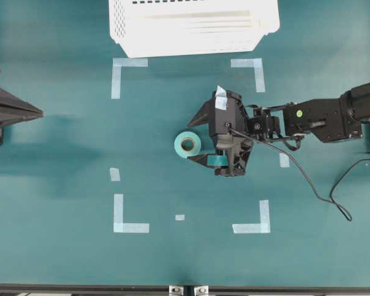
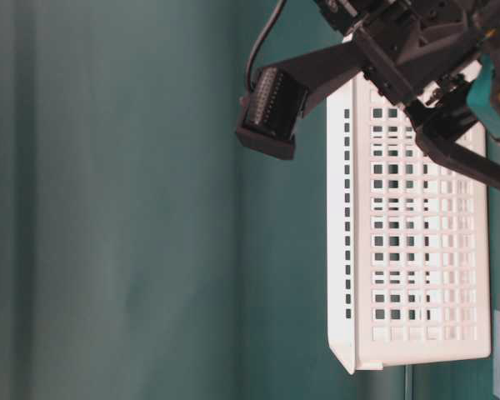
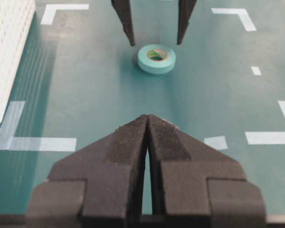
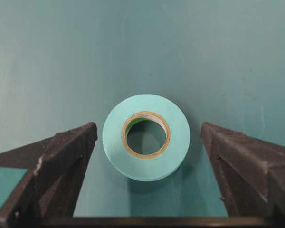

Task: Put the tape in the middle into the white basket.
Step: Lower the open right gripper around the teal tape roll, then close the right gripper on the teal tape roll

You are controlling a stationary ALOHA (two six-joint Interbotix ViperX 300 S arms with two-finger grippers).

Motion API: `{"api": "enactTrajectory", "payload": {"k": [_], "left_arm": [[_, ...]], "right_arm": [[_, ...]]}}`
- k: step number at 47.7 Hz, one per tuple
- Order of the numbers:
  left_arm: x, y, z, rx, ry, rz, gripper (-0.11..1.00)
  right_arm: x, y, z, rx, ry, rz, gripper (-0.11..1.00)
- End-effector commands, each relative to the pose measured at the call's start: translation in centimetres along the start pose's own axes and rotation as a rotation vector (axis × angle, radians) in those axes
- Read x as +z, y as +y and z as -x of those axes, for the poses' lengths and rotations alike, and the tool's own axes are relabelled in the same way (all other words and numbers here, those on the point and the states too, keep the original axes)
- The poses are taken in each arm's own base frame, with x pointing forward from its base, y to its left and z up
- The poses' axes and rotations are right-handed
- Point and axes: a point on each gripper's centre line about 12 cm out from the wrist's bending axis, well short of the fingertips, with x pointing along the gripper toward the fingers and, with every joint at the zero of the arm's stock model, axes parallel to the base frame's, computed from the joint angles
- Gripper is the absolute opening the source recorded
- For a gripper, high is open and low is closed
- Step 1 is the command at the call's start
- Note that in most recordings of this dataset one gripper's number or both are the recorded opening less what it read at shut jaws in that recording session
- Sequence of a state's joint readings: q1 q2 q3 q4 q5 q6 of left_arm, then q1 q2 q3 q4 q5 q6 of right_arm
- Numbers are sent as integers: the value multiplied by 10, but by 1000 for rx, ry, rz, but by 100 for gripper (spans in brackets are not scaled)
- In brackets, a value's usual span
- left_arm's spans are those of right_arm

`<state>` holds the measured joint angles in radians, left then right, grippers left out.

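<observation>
The tape [image 1: 187, 144] is a small teal-green roll with a pale cardboard core, lying flat in the middle of the teal table. My right gripper [image 1: 192, 142] is open, one finger on either side of the roll and not touching it. In the right wrist view the tape [image 4: 146, 137] sits between the spread fingers of this gripper [image 4: 148, 127]. The left wrist view shows the tape [image 3: 156, 58] just in front of those fingertips [image 3: 132, 42]. My left gripper [image 3: 147, 118] is shut and empty, parked at the left edge [image 1: 40, 113]. The white basket [image 1: 185, 46] stands at the back.
Pale tape corner marks [image 1: 128, 68] [image 1: 250, 66] [image 1: 129, 217] [image 1: 254, 223] frame the working area. A black cable [image 1: 314, 185] trails from the right arm across the table. The basket's slotted wall [image 2: 417, 250] shows right of centre in the table-level view.
</observation>
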<state>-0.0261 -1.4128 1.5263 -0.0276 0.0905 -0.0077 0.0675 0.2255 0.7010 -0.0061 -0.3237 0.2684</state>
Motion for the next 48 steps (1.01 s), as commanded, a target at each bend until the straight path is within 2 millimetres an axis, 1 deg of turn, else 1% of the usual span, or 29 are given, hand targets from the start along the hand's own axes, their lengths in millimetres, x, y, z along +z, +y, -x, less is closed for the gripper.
{"api": "enactTrajectory", "payload": {"k": [1, 10, 19, 37, 48], "left_arm": [[5, 0, 0, 3, -12, 1, -11], [5, 0, 0, 3, -14, -1, -11], [5, 0, 0, 3, -12, 1, -11], [5, 0, 0, 4, -14, 1, -11], [5, 0, 0, 4, -12, 1, -11]], "right_arm": [[11, 5, 0, 13, -32, 1, 99], [9, 4, -6, 11, -24, -11, 99], [3, 3, -10, 7, -6, -29, 99], [1, 3, -18, 5, 0, -30, 99], [1, 3, -19, 5, 1, -32, 99]]}}
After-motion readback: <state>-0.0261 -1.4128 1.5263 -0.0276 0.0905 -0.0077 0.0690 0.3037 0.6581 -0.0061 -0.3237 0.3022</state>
